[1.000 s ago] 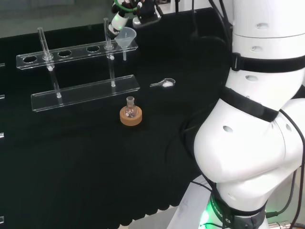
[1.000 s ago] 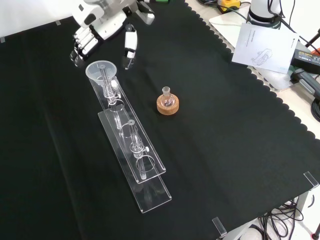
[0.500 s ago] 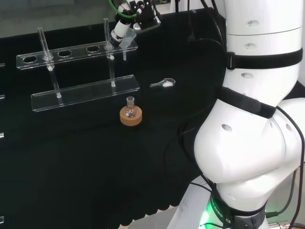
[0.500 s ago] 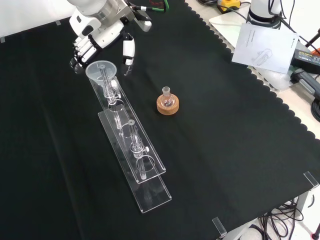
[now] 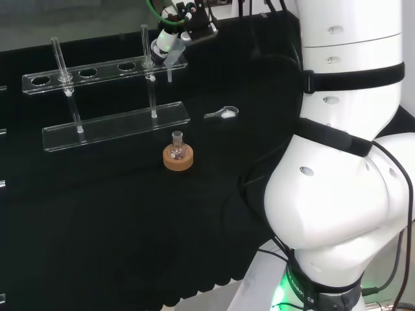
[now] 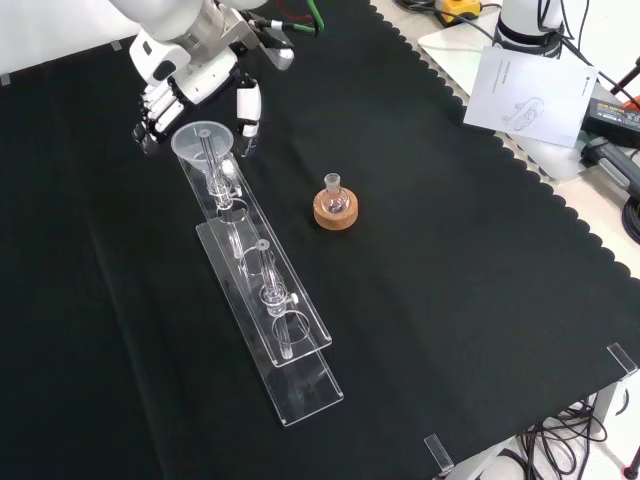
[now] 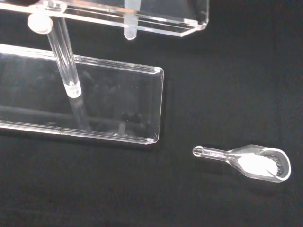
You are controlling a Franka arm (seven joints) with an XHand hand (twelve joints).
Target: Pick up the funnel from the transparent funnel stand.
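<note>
Black cloth covers the whole bench (image 6: 450,300), and at its far end in the front view the hand (image 6: 185,75) has come down and drawn in toward the funnel (image 6: 203,140) over the last second. A second ago it hung a little above and beyond the funnel's rim; now its fingers (image 6: 150,110) reach down on the left of the cone and the thumb (image 6: 248,108) on the right, so the cone sits between them. The fingers are spread and only lightly bent, with a gap on each side of the rim as far as the front view tells, so nothing is pinched yet. In the head view the hand (image 5: 170,39) now covers most of the funnel, which was plainly seen a second ago.

That suggests the approach is nearly done and closing round the cone is the step in hand; the lift has not begun. The funnel sits in the end hole of the transparent funnel stand (image 6: 262,300), its stem (image 7: 130,19) poking down through the upper plate.

The wrist is tilted so the palm faces down and toward the stand, with the arm's white links (image 5: 343,194) towering at the right of the head view.

Farther out, a small flask (image 6: 335,198) rests on a cork ring (image 6: 335,212) well apart from the stand, and a little glass scoop (image 7: 251,163) with white powder lies on the cloth near the stand's foot.
</note>
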